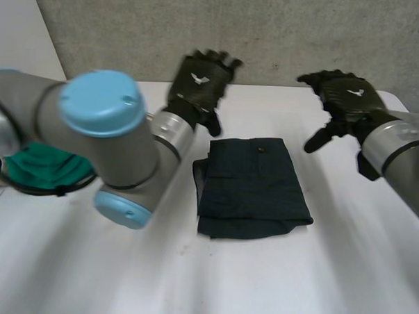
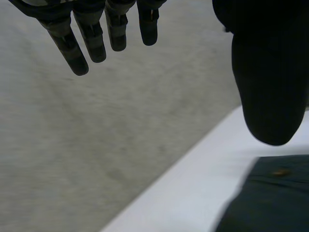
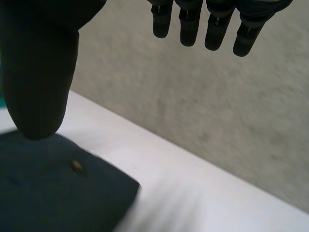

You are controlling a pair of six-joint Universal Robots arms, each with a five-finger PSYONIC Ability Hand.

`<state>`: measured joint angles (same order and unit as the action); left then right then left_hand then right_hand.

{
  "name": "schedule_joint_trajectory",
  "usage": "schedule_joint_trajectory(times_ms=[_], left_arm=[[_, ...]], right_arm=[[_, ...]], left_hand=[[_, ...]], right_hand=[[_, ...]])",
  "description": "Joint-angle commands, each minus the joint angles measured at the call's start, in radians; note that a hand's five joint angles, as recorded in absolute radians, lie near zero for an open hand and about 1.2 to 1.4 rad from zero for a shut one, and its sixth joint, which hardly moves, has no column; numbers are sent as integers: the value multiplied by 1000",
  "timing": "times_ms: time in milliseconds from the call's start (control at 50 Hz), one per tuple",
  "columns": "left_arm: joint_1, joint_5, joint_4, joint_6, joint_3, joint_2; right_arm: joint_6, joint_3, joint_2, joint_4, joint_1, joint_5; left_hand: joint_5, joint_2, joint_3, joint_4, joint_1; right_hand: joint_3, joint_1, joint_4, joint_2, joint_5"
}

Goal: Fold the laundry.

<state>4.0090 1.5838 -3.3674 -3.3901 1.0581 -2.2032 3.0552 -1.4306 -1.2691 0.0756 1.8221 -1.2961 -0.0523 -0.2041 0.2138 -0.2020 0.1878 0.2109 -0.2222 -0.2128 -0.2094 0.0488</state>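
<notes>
Garment, dark and folded, is lying on table between both hands. Left hand and right hand are hovering near its far corners, fingers spread, gripping nothing. Risk: low-sweeping fingers snagging top layer, undoing fold.

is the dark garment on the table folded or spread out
Folded: the dark garment lies on the white table as a compact rectangle, with layered edges showing along one side.

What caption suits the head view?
Left hand and right hand open, flanking a folded dark garment on the white table.
</notes>
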Motion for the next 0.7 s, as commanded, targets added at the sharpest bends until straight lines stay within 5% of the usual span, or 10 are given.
schedule_joint_trajectory(times_ms=[20, 160, 260, 500, 700], left_arm=[[-53, -31, 132, 55, -184, -190], [-56, 27, 265, 60, -240, -282], [-47, 148, 362, 49, -225, -291], [-53, 185, 439, -37, -161, -286], [-64, 177, 434, -32, -156, -162]], right_arm=[[-85, 50, 92, -82, -20, -3], [-90, 111, 221, -174, -17, 89], [-95, 159, 318, -204, -1, 127], [-239, 216, 444, -200, 55, 38], [-309, 162, 307, -182, 75, -8]], left_hand=[[31, 8, -18, 6, 8], [22, -1, -9, -3, 17], [25, 2, -12, 0, 14], [31, 8, -18, 6, 8], [46, 23, -33, 21, -7]], right_hand=[[-36, 48, 38, 35, -49], [-36, 48, 38, 35, -49], [-36, 48, 38, 35, -49], [-36, 48, 38, 35, -49], [-36, 48, 38, 35, -49]])
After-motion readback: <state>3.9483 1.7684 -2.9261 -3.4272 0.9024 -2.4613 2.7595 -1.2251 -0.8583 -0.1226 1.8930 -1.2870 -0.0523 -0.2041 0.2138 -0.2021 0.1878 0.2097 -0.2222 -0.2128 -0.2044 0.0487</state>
